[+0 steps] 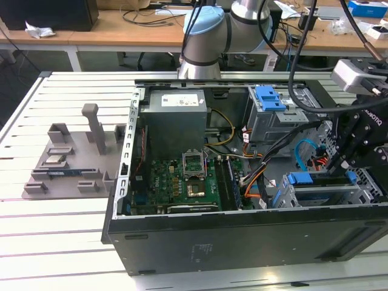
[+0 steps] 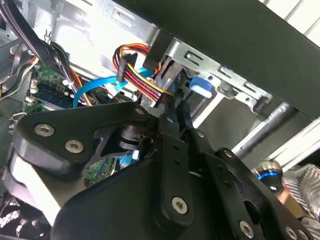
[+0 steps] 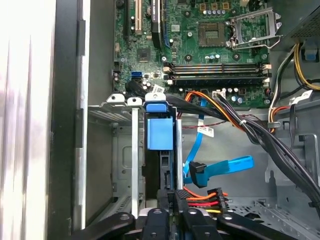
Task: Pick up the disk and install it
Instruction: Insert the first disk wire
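The disk (image 1: 327, 193) sits in the lower metal drive cage at the front corner of the open computer case, on the exterior view's right. Its blue rails (image 1: 300, 179) show at the cage's edge. The first wrist view shows the disk (image 3: 160, 132) end-on, standing in its slot between two silver cage rails, blue tab facing out. My gripper (image 1: 339, 163) hangs inside the case just above that cage. In both wrist views the gripper (image 2: 177, 106) (image 3: 175, 194) has its black fingertips drawn together at the disk's near end. I cannot tell whether they touch it.
A blue latch piece (image 1: 270, 98) tops the upper drive cage. A blue data cable (image 3: 220, 167) and a red-orange-yellow power plug (image 3: 202, 196) hang loose beside the fingers. Motherboard (image 1: 188, 179) and power supply (image 1: 176, 118) fill the case. A grey parts fixture (image 1: 66, 163) lies at the exterior view's left.
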### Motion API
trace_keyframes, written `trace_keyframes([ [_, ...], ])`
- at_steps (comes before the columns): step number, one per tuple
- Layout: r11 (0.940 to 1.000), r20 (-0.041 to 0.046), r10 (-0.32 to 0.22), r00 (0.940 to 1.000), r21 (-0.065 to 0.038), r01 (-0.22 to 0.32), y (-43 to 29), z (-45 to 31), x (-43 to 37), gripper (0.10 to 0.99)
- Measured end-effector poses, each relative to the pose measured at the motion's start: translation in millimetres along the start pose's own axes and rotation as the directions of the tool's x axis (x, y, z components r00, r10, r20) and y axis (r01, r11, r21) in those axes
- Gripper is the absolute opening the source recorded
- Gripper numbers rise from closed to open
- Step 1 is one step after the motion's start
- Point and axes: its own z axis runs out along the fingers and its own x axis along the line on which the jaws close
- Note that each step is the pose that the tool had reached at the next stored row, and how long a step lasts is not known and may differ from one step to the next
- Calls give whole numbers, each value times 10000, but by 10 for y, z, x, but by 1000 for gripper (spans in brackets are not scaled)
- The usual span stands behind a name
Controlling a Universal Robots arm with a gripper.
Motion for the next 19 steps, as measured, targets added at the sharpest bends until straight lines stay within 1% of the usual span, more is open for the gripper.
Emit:
trace_keyframes([
  [1,10000,-9,1,10000,0,-1,0,-3,0,176],
  [2,10000,-23,2,10000,3,-2,1,-13,2,239],
  [3,10000,-21,2,10000,2,-2,5,-48,4,239],
  [5,10000,-22,3,10000,2,-3,17,-152,-11,239],
  [6,10000,-20,3,10000,2,-3,22,-192,-18,224],
  [7,10000,-22,3,10000,2,-3,29,-252,-26,157],
  [8,10000,-23,2,10000,2,-2,33,-290,-29,106],
  [9,10000,-22,3,10000,2,-3,42,-375,-36,106],
  [11,10000,-21,2,10000,1,-2,54,-484,-40,106],
  [13,10000,-21,2,10000,2,-2,56,-505,-39,106],
  [19,10000,-21,3,10000,2,-3,57,-506,-39,106],
])
